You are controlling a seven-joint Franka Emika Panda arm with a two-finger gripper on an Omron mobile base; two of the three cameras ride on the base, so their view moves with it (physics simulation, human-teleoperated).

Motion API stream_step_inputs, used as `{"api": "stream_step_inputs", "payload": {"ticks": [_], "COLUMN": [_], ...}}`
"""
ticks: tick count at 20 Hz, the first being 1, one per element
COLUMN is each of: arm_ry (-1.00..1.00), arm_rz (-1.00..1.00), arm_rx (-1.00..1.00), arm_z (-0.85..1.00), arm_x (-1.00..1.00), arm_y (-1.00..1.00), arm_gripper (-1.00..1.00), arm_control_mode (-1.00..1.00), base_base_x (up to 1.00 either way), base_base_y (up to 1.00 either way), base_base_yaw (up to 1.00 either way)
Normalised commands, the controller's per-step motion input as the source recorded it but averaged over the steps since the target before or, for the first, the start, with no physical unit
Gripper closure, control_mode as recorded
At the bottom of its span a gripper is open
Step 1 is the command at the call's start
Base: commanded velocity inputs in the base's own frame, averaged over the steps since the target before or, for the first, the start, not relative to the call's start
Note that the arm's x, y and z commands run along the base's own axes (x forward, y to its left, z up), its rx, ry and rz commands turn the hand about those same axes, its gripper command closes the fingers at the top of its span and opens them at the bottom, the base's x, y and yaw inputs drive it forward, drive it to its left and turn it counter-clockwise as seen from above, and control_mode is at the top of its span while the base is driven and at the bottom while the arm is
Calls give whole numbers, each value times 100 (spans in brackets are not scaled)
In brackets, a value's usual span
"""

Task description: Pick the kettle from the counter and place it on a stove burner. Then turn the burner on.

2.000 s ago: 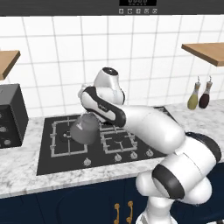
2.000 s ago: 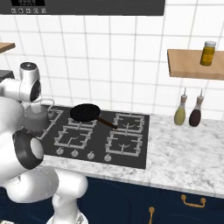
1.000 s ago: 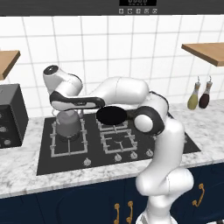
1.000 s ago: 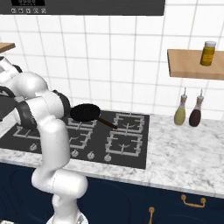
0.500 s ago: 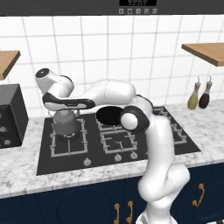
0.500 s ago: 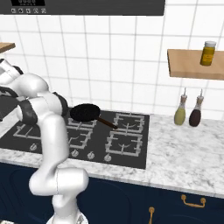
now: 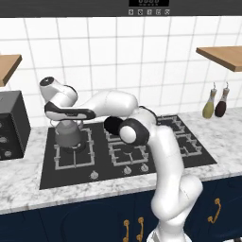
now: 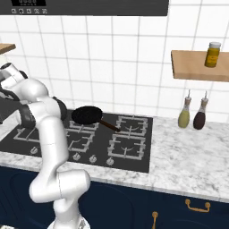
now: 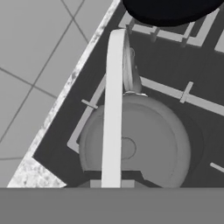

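Looking down from the hand view, the kettle (image 9: 144, 148) sits on the stove burner (image 9: 192, 100) grate, its wire handle (image 9: 113, 109) arching up the middle and the frying pan (image 9: 170, 8) at 12 o'clock; the left base view instead shows the kettle (image 7: 68, 134) at the hob's 9 o'clock under the claw (image 7: 70, 124). Since half a second ago the arm has barely shifted. Whether the claw grips the handle or stands apart, I cannot tell
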Motion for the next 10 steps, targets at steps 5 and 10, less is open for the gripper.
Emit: {"api": "stream_step_inputs", "payload": {"ticks": [5, 10], "arm_ry": [0, 0], "arm_rz": [0, 0], "arm_rx": [-3, 0], "arm_z": [-55, -4], "arm_x": [1, -6], "arm_y": [0, -32], "arm_gripper": [100, 100], "arm_control_mode": [-100, -100], "base_base_x": [0, 0], "base_base_y": [0, 0], "base_base_yaw": [0, 0]}}
